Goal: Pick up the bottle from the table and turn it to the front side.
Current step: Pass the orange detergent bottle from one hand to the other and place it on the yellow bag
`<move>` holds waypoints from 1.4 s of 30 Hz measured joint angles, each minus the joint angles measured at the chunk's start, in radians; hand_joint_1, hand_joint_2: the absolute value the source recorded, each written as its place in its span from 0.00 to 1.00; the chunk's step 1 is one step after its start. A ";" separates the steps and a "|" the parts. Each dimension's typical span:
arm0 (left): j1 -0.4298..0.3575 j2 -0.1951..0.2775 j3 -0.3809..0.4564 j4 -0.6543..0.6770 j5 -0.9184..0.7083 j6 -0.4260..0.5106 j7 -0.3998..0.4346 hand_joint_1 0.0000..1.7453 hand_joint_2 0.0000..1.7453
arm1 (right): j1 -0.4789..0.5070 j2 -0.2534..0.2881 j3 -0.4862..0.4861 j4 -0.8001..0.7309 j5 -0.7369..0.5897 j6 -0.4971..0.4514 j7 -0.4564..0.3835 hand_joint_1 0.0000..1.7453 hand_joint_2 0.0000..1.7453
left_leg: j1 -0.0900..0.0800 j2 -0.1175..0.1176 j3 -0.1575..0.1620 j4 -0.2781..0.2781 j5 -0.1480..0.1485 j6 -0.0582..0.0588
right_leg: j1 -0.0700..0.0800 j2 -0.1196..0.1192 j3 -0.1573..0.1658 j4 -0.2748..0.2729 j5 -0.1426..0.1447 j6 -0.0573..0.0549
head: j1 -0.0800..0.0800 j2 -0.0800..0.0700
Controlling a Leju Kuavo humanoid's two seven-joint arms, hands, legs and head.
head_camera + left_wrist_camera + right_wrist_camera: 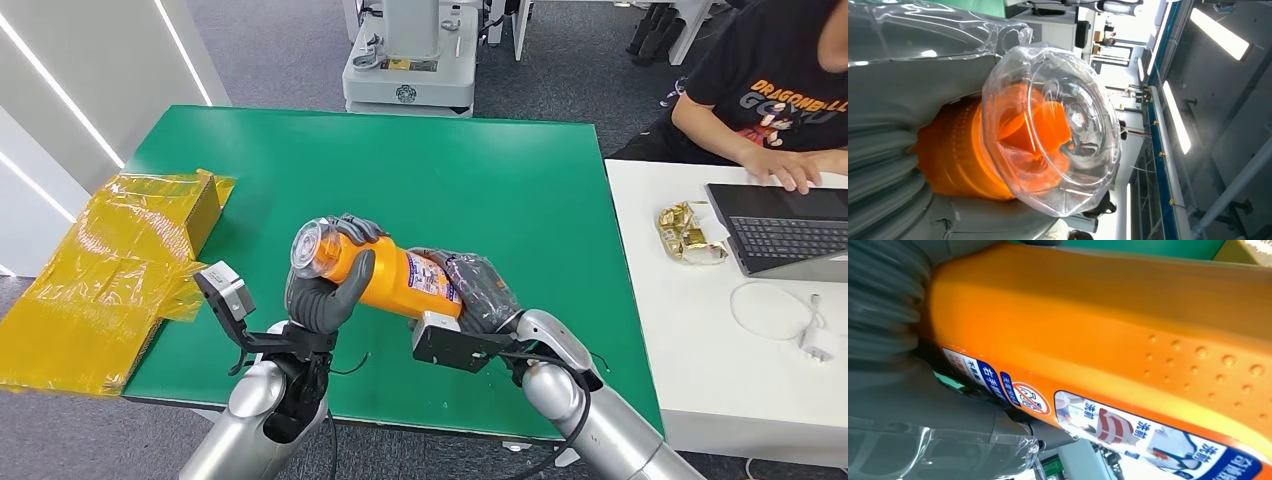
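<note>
Both hands held one orange bottle (385,278) above the green table (500,170), near the lower centre of the head view. The bottle lay on its side, its clear cap (312,250) pointing toward the left of the frame and its base toward the right. The left hand (330,290) wrapped its dark fingers (352,283) around the neck just behind the cap, closed tight on it. The right hand (480,290) gripped the base end, fingers curled over the body beside a printed label (432,282) that faced up.

From the left wrist, the cap (1058,130) sat at the centre of the frame, transparent, with the orange neck (955,155) behind it and the grey hand (893,100) pressed against it at the left.

From the right wrist, the orange body (1108,315) ran across the frame, with the label (1128,430) of blue and red print along the lower edge and the grey hand (888,370) at the left.

On the table's left edge lay a box covered in yellow tape (110,270). At the upper right a person (770,90) sat at a white desk (700,330), one hand on a laptop (785,225), a snack packet (688,232) beside it.
</note>
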 joint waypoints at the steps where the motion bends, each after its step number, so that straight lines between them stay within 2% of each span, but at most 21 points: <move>1: 0.000 0.000 0.000 0.000 0.000 0.000 0.000 1.00 1.00 | 0.001 0.000 0.000 -0.001 -0.001 0.000 0.001 0.88 1.00 | 0.000 0.000 0.000 0.000 0.000 0.000 | 0.000 0.000 0.000 0.000 0.000 0.000 | 0.000 0.000; 2: 0.000 0.000 0.000 0.000 0.000 0.000 0.000 1.00 1.00 | 0.001 0.000 0.000 -0.002 -0.002 0.000 0.002 0.75 1.00 | 0.000 0.000 0.000 0.000 0.000 0.000 | 0.000 0.000 0.000 0.000 0.000 0.000 | 0.000 0.000; 5: 0.000 0.000 0.000 0.000 0.000 0.000 0.000 1.00 1.00 | 0.003 0.000 0.000 -0.005 -0.003 0.000 0.007 0.10 1.00 | 0.000 0.000 0.000 0.000 0.000 0.000 | 0.000 0.000 0.000 0.000 0.000 0.000 | 0.000 0.000; 6: 0.000 0.000 0.000 0.000 -0.001 0.000 0.000 1.00 1.00 | 0.005 0.000 0.000 -0.007 -0.006 0.000 0.009 0.00 1.00 | 0.000 0.000 0.000 0.000 0.000 0.000 | 0.000 0.000 0.000 0.000 0.000 0.000 | 0.000 0.000; 16: 0.000 0.006 0.000 0.000 0.006 0.027 0.003 1.00 1.00 | 0.058 0.000 -0.013 -0.090 -0.053 -0.043 0.013 0.00 1.00 | 0.000 0.000 0.000 0.000 0.000 0.000 | 0.000 0.000 -0.001 0.000 0.000 0.000 | 0.000 0.000; 24: 0.019 0.013 0.000 0.000 0.006 0.061 -0.006 1.00 1.00 | 0.146 -0.001 -0.023 -0.222 -0.105 -0.118 -0.022 0.00 1.00 | 0.000 0.000 0.000 0.000 0.000 0.000 | 0.000 0.000 -0.001 0.000 0.000 0.000 | 0.000 0.000; 31: 0.027 0.026 0.000 0.000 -0.021 0.067 -0.014 1.00 1.00 | 0.237 -0.009 -0.026 -0.350 -0.057 -0.184 -0.017 0.00 1.00 | 0.000 0.000 -0.001 0.000 0.000 0.000 | 0.000 0.000 -0.001 0.000 0.000 0.000 | 0.000 0.000; 36: 0.014 0.038 0.005 0.000 -0.229 0.177 -0.002 1.00 1.00 | 0.299 -0.012 -0.033 -0.417 -0.039 -0.206 -0.013 0.00 1.00 | 0.000 0.000 -0.001 0.000 0.000 0.000 | 0.000 0.000 -0.001 0.000 0.000 0.000 | 0.000 0.000; 42: 0.008 0.068 0.050 -0.016 -0.442 0.237 0.060 1.00 1.00 | 0.398 0.003 -0.068 -0.504 -0.080 -0.296 -0.046 0.00 1.00 | 0.000 0.000 -0.001 -0.001 0.000 0.000 | 0.000 0.000 -0.001 0.000 -0.001 0.000 | 0.000 0.000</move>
